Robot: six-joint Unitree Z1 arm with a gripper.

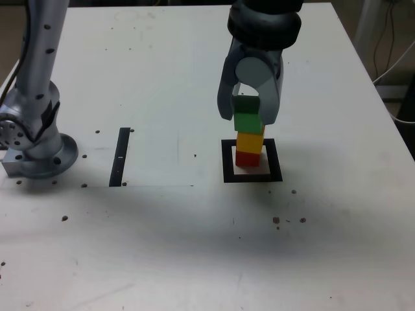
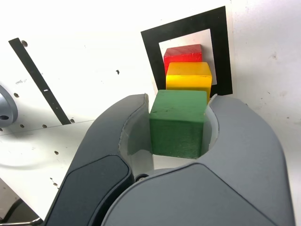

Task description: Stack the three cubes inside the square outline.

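Wrist view: green cube between tool jaws, atop yellow cube.

white table, dark specks scattered; narrow black strip at exterior view's left; cables far right.

A robot arm of smooth silver-grey metal, its tube dotted with small dark screws, rises from a round flanged base ringed with bolt holes. A glossy black collar tops the gripper. The gripper has two broad, curved, matte grey fingers with paler grey inner pads, and a light grey disc at its pivot.
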